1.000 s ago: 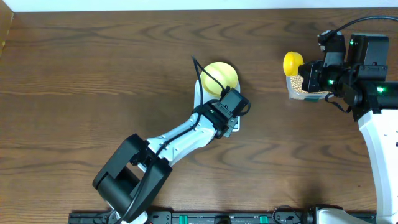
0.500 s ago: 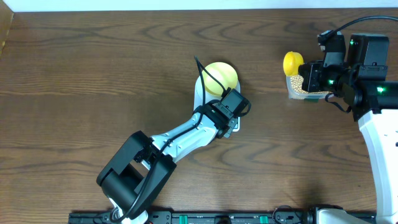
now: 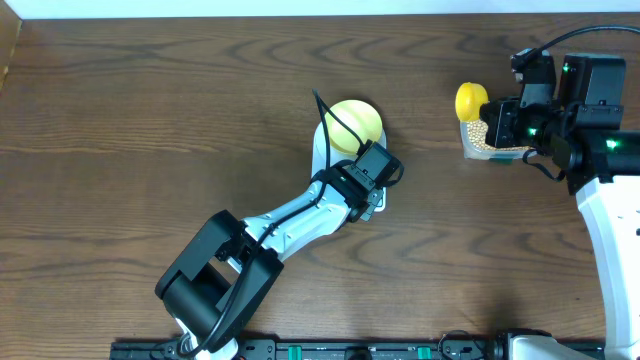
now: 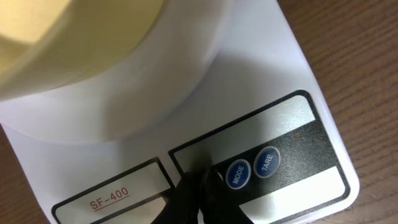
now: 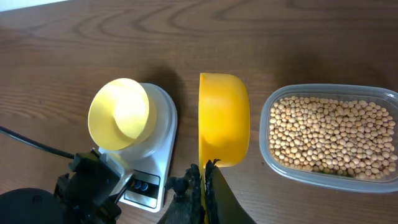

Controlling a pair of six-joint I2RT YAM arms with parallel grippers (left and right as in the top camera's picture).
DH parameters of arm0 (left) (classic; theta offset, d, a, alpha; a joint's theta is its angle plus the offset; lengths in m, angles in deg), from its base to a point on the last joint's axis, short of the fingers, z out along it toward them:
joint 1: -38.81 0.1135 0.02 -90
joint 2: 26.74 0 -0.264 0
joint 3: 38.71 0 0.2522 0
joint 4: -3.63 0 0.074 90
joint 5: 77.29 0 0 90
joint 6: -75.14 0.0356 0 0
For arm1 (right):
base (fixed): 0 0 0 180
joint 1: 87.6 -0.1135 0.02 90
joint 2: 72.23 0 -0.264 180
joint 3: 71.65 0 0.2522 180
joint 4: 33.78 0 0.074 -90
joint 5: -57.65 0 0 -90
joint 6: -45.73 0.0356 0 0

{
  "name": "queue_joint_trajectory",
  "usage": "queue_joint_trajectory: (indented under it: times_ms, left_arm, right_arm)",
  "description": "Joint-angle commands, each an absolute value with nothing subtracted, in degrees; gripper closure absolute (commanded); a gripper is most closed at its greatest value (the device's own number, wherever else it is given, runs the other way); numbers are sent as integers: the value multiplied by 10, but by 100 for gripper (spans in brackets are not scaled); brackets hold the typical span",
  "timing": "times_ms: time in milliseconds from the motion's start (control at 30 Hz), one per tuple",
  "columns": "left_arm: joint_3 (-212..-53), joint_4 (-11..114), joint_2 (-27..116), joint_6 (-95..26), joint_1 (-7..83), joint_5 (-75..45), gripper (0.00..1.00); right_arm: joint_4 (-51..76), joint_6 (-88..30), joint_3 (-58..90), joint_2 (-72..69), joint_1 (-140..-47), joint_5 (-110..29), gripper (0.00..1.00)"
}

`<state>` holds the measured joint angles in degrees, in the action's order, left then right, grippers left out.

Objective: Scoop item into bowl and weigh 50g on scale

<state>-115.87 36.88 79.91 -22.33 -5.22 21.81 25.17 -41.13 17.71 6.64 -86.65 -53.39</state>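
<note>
The pale-yellow bowl stands on the white scale. My left gripper is shut and empty. Its tips rest on the scale's front panel just left of the blue MODE button, with the bowl close above. My right gripper is shut on the handle of a yellow scoop, held above the table between the scale and the clear tub. The tub holds the item, tan beans. The scoop's inside is turned away, so its contents are hidden.
The clear tub of beans sits at the right, under my right gripper. A black cable runs over the bowl's rim toward my left gripper. Dark wooden table extends to the left.
The left arm's lower links shifted slightly to the right early on. Both grippers, the scoop and the bowl stay where they were.
</note>
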Motion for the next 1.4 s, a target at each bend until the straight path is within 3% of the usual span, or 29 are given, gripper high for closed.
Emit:
queue_joint_trajectory:
  times_ms: [0,833,1367]
  left_arm:
    - [-1153,373,817,-224,-53,207,92]
    - [-1154,374,826,-216,-53,189,93]
    - [-1154,483,567,-185,-52,190,92]
  right_arm:
    - [251,-422,184,65,-866,-539,99]
    - [252,-423,184,65,-866,-539,99]
    - [256,-431,184,65,-865,-539,99]
